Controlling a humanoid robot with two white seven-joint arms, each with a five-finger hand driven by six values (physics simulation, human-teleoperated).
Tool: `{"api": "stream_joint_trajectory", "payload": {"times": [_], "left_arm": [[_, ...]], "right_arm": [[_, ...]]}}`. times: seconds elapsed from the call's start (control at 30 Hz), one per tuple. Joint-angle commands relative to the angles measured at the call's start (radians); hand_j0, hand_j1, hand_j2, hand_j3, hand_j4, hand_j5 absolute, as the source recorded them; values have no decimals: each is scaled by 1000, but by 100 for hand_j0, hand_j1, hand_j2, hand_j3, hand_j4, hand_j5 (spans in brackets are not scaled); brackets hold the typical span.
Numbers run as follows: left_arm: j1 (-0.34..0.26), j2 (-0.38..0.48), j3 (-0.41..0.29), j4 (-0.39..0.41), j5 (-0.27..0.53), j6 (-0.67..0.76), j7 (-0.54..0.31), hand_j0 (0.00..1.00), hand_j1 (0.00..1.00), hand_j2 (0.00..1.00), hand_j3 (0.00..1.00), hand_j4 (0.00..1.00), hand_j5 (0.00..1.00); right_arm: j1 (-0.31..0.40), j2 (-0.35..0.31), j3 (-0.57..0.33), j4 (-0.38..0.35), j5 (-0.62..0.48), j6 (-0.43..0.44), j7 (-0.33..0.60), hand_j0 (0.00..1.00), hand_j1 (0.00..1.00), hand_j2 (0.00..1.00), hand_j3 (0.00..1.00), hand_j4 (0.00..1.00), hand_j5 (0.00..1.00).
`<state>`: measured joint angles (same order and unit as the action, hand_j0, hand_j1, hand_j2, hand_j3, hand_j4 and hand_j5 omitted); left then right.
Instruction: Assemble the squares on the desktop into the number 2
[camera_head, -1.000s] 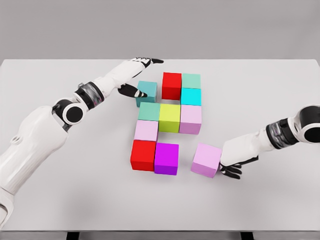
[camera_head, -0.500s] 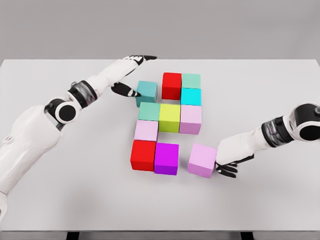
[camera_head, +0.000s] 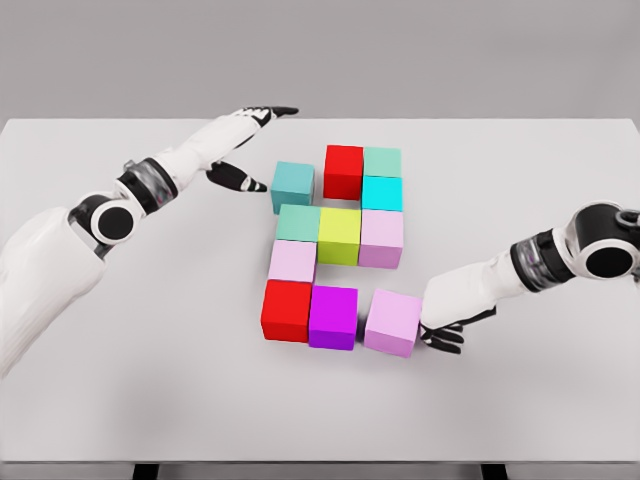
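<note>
Coloured cubes lie on the white table (camera_head: 120, 380) in a blocky figure. The top row holds a teal cube (camera_head: 293, 183), a red cube (camera_head: 343, 171) and a green cube (camera_head: 382, 161), with a cyan cube (camera_head: 381, 193) under the green one. Below sit a sea-green cube (camera_head: 298, 222), a yellow-green cube (camera_head: 339, 235) and a pale violet cube (camera_head: 381, 238). A pink cube (camera_head: 292, 260) stands over a red cube (camera_head: 287, 310), with a magenta cube (camera_head: 333, 317) beside it. My right hand (camera_head: 442, 318) presses flat against the right side of a lilac cube (camera_head: 392, 322). My left hand (camera_head: 245, 150) hovers open just left of the teal cube.
The table's far edge runs behind the cubes and its near edge along the bottom. Bare tabletop surrounds the figure on all sides.
My right hand has pushed the lilac cube leftward until it sits next to the magenta cube. My left hand has drawn back to the left, away from the teal cube.
</note>
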<state>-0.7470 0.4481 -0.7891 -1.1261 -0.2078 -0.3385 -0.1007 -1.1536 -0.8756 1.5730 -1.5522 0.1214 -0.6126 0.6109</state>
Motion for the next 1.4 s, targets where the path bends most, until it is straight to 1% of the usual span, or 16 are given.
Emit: {"api": "stream_joint_trajectory", "payload": {"times": [0.0,0.1,0.23,0.47,0.53,0.63,0.83,1.03,1.37], "left_arm": [[0,1,-10,-1,4,-17,1,100,100,100,100,100,100],[0,3,-16,0,5,-45,1,100,100,100,100,100,100],[-2,-2,-18,8,7,-43,1,100,100,100,100,100,100],[-3,-9,-19,14,7,-45,1,100,100,100,100,100,100],[-9,-11,-32,17,7,-45,4,100,100,100,100,100,100],[-9,-14,-32,25,7,-45,4,100,100,100,100,100,100],[-11,-46,-32,65,2,-45,9,100,100,100,100,100,100],[-21,-71,-32,106,-2,-45,9,100,100,100,100,100,100],[-34,-89,-29,135,-5,-45,12,98,98,98,98,98,98]], "right_arm": [[0,3,-1,0,-5,2,0,11,11,11,11,11,11],[0,3,-1,0,-5,2,0,11,11,11,11,11,11],[-2,4,-1,1,-5,2,0,11,11,11,11,11,11],[-3,30,-1,1,-5,2,0,11,11,11,11,11,11],[-3,30,-1,3,-5,2,0,11,11,11,11,11,11],[-8,30,-1,3,-5,2,0,11,11,11,11,11,11],[-9,30,-1,18,-3,2,0,11,11,11,11,11,11],[-9,30,-1,18,-2,2,0,11,11,11,11,11,11],[-8,26,-1,26,1,2,0,11,11,11,11,11,11]]}}
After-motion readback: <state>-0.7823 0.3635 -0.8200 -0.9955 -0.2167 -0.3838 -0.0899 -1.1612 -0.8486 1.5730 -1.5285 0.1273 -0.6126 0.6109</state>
